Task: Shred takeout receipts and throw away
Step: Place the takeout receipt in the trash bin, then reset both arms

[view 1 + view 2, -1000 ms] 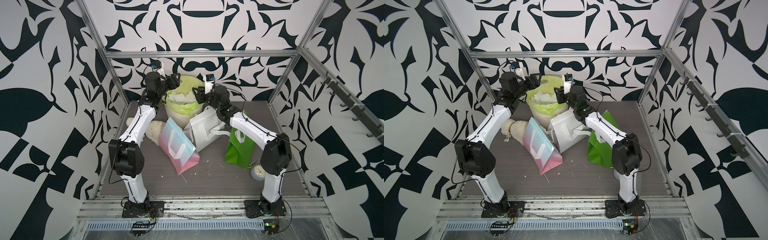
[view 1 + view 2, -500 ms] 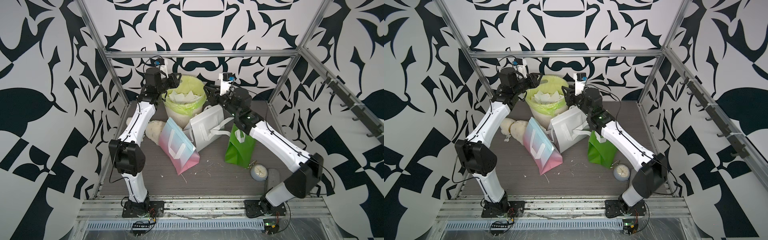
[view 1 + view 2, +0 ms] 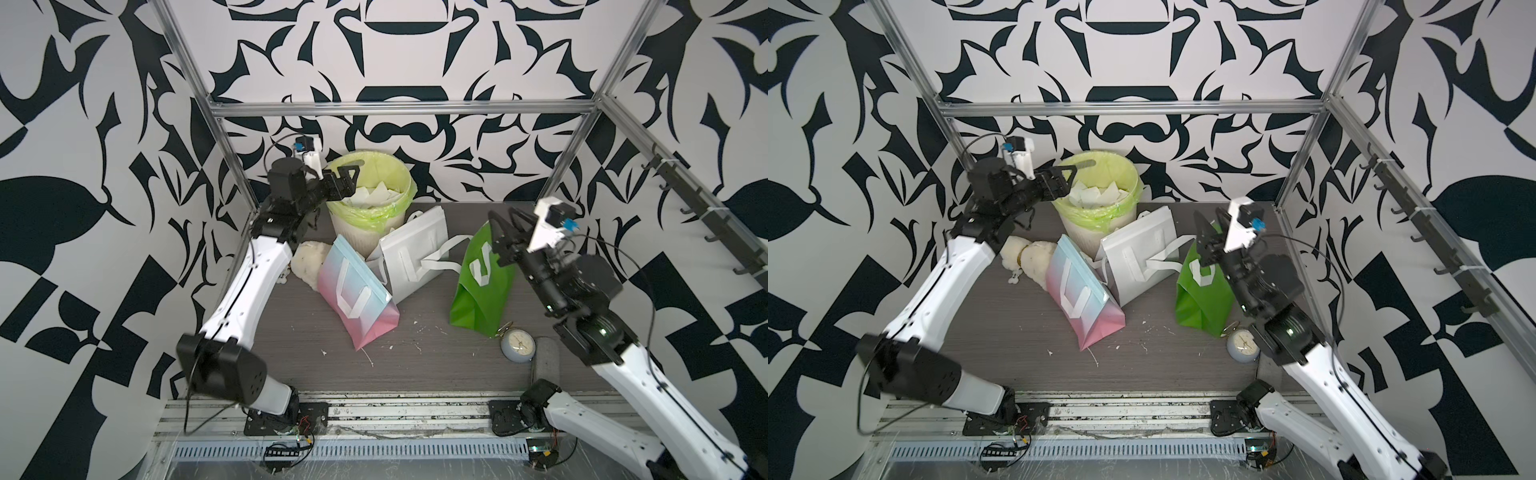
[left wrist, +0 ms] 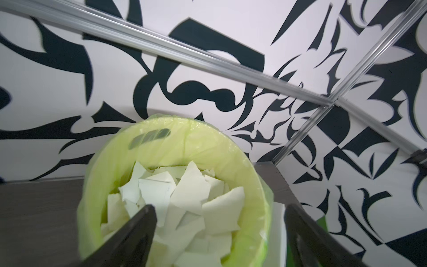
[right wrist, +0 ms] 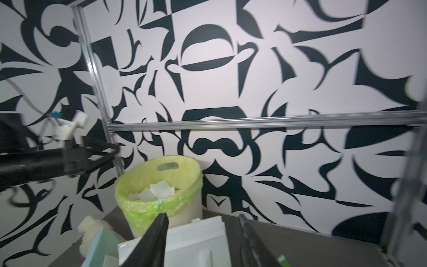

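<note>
Since torn receipt scraps (image 4: pixel 184 203) fill the wastebasket (image 3: pixel 354 231) and left claw (image 3: pixel 347 179) and right claw (image 3: pixel 505 222) gape empty, only crumbs (image 3: pixel 369 358) on the table (image 3: pixel 436 376) seem left to clear.

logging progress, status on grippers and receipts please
Left gripper open, empty, over bin. Right gripper open, empty, near green bag. Torn receipts in bin. White bag close beside bin.

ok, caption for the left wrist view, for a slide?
Open left gripper at the lined bin, torn receipt scraps piled inside.
</note>
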Tool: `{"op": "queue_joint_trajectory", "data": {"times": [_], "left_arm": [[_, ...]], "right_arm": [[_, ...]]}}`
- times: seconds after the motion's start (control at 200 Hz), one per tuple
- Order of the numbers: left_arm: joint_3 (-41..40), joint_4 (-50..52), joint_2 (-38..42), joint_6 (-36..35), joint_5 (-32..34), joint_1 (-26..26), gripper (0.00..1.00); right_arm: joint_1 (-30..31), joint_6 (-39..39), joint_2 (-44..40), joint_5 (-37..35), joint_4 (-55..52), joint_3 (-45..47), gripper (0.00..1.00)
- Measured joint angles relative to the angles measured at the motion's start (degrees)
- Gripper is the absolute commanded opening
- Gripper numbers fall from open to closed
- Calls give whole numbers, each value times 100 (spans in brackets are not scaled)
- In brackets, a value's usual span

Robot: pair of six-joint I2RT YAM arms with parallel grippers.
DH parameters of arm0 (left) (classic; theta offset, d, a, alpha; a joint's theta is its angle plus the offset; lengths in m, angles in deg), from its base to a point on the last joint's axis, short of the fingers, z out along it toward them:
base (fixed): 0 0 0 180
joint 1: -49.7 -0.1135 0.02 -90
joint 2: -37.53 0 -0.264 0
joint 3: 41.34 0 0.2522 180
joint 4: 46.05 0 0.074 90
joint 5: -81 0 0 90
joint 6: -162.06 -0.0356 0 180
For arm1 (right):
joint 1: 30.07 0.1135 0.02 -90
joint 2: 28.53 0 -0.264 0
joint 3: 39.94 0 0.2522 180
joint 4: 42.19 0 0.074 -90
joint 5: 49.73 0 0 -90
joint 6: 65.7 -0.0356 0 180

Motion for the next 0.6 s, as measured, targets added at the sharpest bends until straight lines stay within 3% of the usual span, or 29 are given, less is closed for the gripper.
{"op": "queue_joint_trajectory", "data": {"times": [0.145,0.27,0.435,0.525,0.6], "left_arm": [[-1419,-501,2090,-131,994,31,99],[-2667,-752,3296,-315,2253,22,99],[-4201,-461,3552,-490,3770,-92,99],[-4841,-323,3484,-522,4131,-295,99],[-5182,-280,3427,-426,4306,-595,99]], "right_arm": [[0,485,-1250,-1126,184,868,54],[0,905,-1738,-2092,420,1582,58],[-39,1237,-1698,-3014,579,2509,56],[-238,1314,-1410,-3235,820,2848,55],[-778,1156,-863,-3165,857,2909,56]]}}
